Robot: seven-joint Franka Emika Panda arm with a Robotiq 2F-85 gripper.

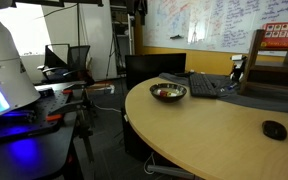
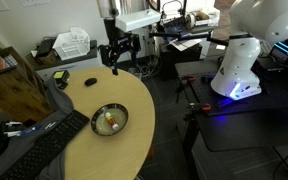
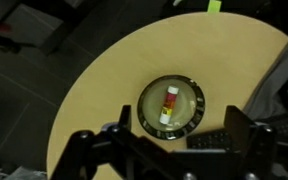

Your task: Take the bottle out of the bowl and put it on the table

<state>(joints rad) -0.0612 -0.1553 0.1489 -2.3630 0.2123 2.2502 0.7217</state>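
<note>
The dark-rimmed bowl (image 1: 167,92) (image 2: 121,120) (image 3: 143,108) stands on the light tan wooden table (image 1: 204,135) (image 2: 124,92) (image 3: 99,85). The small white bottle, with a red and a yellowish band, lies inside the bowl. My gripper (image 2: 115,58) (image 3: 181,114) hangs high above the table, well clear of the bowl. Its fingers are spread open and empty. In the wrist view the bowl and bottle show between the two fingers, far below.
A black keyboard (image 1: 209,85) (image 2: 44,145) (image 3: 219,140) lies beside the bowl. A black mouse (image 1: 274,129) (image 2: 90,81) lies on the table. The white robot base (image 2: 239,60) and a dark desk with blue glow (image 1: 14,140) stand past the table's curved edge.
</note>
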